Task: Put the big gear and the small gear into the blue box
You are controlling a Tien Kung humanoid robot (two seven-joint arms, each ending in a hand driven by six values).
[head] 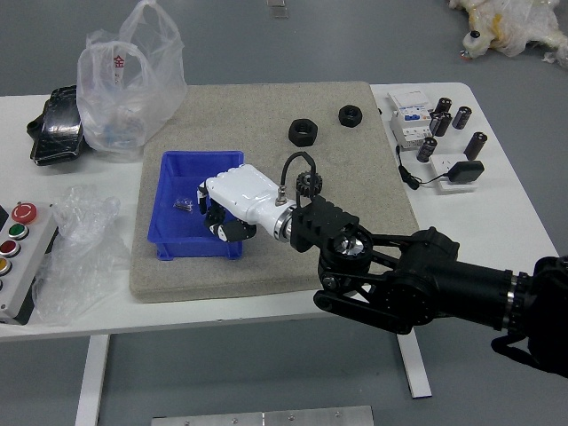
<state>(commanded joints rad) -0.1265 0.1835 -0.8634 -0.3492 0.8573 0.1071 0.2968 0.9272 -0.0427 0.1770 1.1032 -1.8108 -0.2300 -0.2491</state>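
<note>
R hand (240,197) is over the R part of the blue box (197,249), can't tell if apart, together or clamped on smth, w/ nearer blk ring (303,125) & farther blk ring (351,109) (can't confirm they're the gears) on the beige mat (222,115).

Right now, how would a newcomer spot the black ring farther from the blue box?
Find the beige mat on the white table, then its far right corner. The black ring there looks smaller and sits farther away than the other ring to its left.
</note>
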